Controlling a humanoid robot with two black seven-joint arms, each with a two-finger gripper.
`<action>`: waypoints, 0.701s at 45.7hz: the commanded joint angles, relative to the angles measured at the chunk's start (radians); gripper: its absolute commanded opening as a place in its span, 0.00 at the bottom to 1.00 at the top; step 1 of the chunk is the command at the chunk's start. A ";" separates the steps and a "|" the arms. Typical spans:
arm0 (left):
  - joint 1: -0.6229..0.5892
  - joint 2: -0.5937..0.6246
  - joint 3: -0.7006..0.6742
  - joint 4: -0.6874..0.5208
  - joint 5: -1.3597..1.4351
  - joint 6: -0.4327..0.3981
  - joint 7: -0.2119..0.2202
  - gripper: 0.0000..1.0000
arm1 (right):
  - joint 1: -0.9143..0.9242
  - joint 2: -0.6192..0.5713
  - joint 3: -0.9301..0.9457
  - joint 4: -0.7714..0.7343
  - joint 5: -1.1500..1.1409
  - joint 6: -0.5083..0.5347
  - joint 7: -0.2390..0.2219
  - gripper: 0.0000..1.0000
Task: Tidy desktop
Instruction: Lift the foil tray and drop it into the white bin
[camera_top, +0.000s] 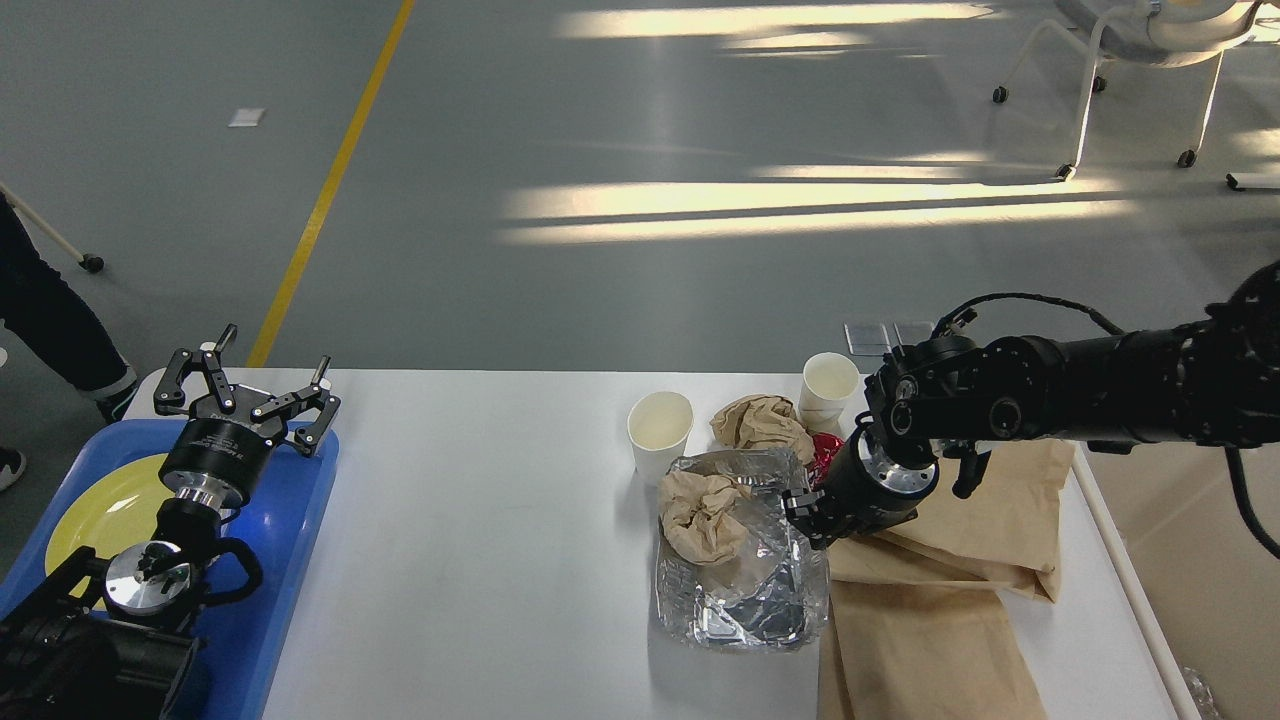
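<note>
The right gripper (806, 508) seems to pinch the right rim of the crinkled silver foil tray (745, 560), though its dark fingers are hard to separate. The tray tilts, right side lifted, with a crumpled brown paper ball (703, 512) inside; its long axis runs near to far. It is held up over the right half of the white rectangular desktop (480, 520), far nearer this arm. The left gripper (245, 385), fingers spread and empty, hovers over the blue plastic tray (290, 540) at far left.

The white counter (480, 560) carries a blue tray (290, 560) at its left end. Toward the right are two paper cups (659, 432) (829, 388), a crumpled brown paper wad (760, 425), a foil tray (745, 570) and brown paper bags (930, 640).
</note>
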 joint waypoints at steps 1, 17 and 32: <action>0.000 0.000 0.000 0.000 0.000 0.000 0.000 0.96 | 0.028 -0.041 -0.002 0.029 0.000 0.003 0.000 0.00; 0.000 0.000 0.000 0.000 0.000 -0.001 0.000 0.96 | 0.117 -0.189 0.008 0.098 -0.002 0.049 0.005 0.00; 0.000 0.000 0.000 0.000 0.000 0.000 0.000 0.96 | 0.264 -0.396 0.221 0.072 -0.002 0.282 0.003 0.00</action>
